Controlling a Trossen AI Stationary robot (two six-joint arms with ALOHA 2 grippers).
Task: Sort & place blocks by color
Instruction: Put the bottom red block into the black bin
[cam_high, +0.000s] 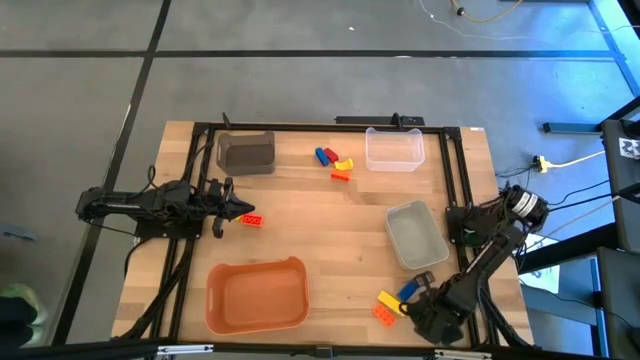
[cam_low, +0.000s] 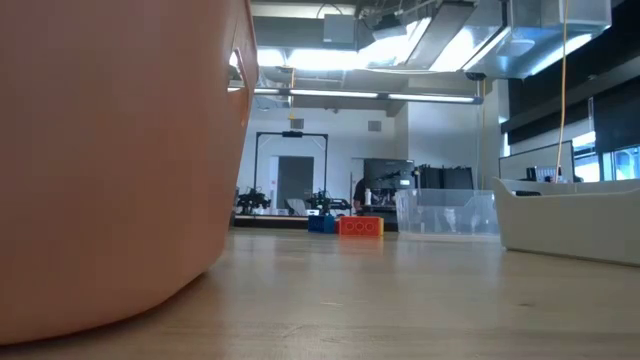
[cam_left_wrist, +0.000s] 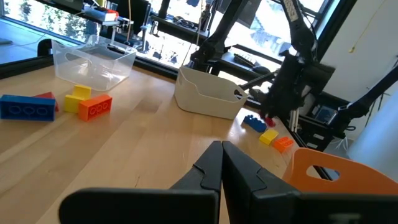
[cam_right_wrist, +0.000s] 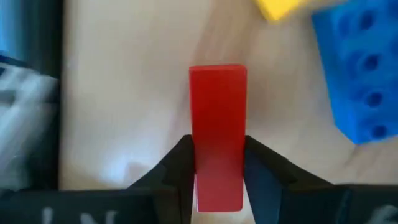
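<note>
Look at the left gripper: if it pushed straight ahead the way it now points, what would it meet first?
The left gripper, shut, points across the table; it is well above the table and would meet only open air at first, passing over the small orange block. Beyond it, bare tabletop up to the white bin.

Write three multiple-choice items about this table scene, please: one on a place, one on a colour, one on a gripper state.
1. Where is the orange bin?
A. at the near edge of the table, left of centre
B. at the far right corner
C. under the clear bin

2. What colour is the block between the fingers of the right gripper?
A. yellow
B. red
C. blue

3. How is the left gripper?
A. wide open
B. holding a bin
C. shut, empty

Key: 1 A, the high view shows it there. 2 B, the right wrist view shows a red block. 3 C, its fingers meet with nothing between.
</note>
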